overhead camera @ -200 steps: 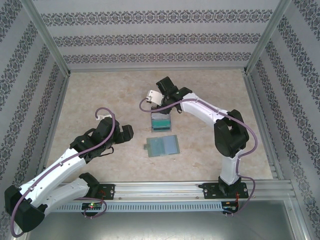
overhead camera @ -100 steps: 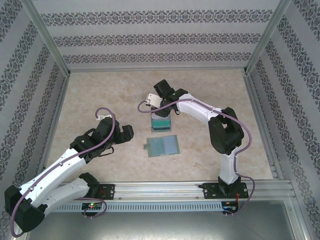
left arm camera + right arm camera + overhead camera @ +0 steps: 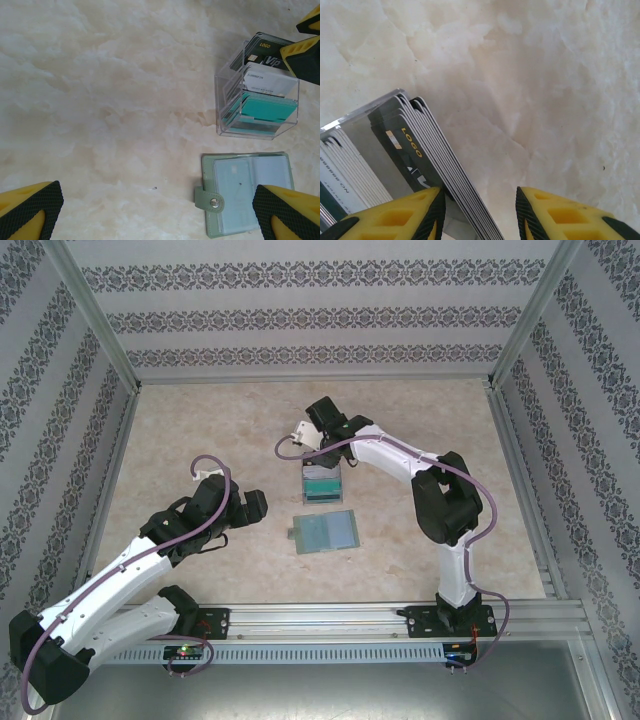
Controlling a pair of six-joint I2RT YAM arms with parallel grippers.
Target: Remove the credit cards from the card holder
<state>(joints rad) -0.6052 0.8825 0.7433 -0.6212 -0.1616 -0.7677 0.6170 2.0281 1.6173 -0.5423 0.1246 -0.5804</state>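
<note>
Left end effector [image 3: 157, 195] wide-spread, right end effector [image 3: 480, 197] seemingly slightly parted.

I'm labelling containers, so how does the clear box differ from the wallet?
The box is see-through with upright walls; the wallet is grey-green and lies open flat. The box holds cards stacked on edge; the wallet looks empty. The box sits farther from the arm bases than the wallet. Both rest on the table.
</note>
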